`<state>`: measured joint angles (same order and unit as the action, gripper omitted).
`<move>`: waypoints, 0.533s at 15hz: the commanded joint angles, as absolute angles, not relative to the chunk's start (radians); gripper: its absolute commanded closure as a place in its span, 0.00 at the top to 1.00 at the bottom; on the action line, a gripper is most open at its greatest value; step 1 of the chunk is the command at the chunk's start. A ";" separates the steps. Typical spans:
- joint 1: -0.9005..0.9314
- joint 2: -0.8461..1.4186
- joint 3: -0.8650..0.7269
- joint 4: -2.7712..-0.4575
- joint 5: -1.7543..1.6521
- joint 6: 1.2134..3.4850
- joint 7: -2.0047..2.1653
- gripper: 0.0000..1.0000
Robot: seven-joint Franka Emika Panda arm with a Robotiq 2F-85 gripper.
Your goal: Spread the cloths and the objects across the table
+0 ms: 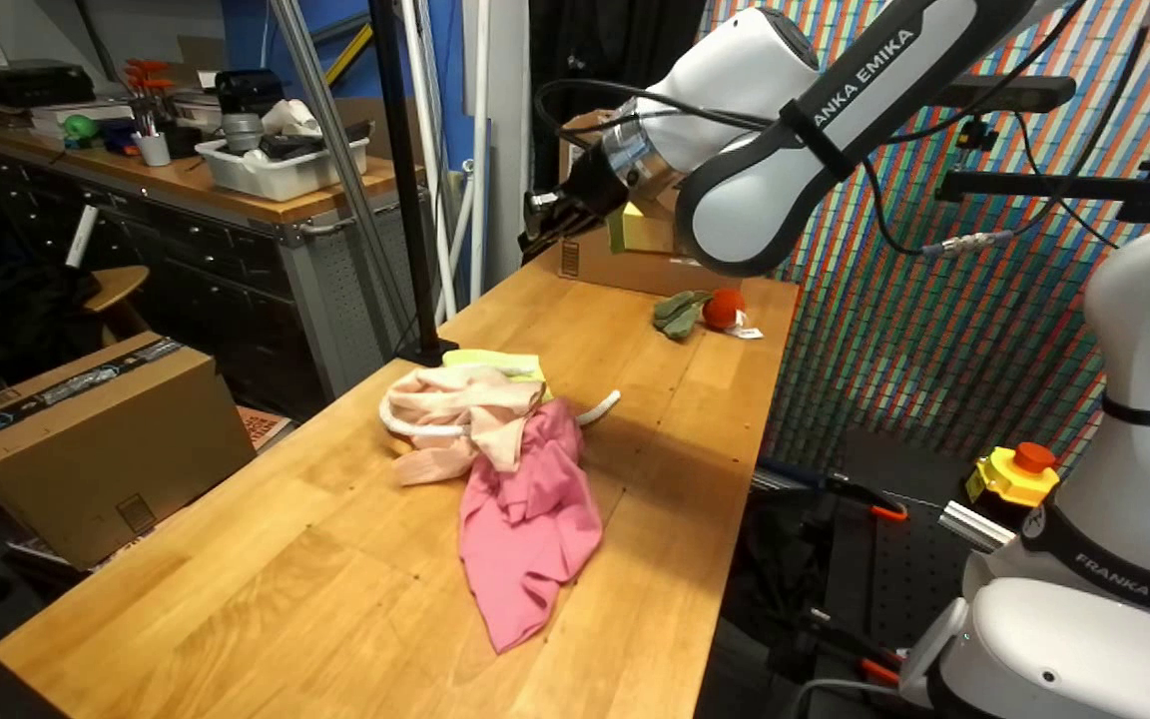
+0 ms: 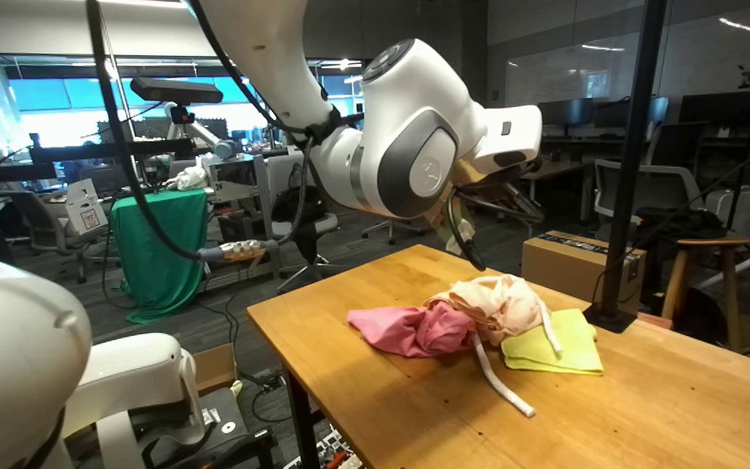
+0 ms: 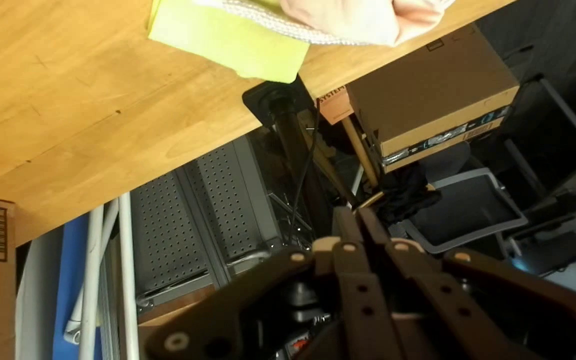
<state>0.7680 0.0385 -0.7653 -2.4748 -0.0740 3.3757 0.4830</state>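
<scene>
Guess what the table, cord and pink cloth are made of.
Table: wood, apparently sealed, slight sheen; grain and joined strips show.
Cord: probably braided textile, matte; woven texture visible in the wrist view.
Pink cloth: thin matte fabric, judging by its soft folds; can't tell the fibre.

Arm [image 1: 864, 105] extends from its base [image 1: 1119, 449], beside one long edge of the table [image 1: 286, 589]; bent, held raised above the top. Wrist [image 1: 630, 155] tilted; gripper [image 3: 359, 216] slants down toward the long edge opposite the base. Fingers [image 3: 365, 300] closed up, side by side in wrist view.
</scene>
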 commanded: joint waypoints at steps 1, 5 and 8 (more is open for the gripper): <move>0.561 -0.054 -0.529 -2.516 0.014 3.323 0.360 0.06; 0.602 -0.068 -0.530 -2.537 -0.007 3.181 0.393 0.41; 0.547 -0.077 -0.412 -2.541 0.096 3.054 0.331 0.64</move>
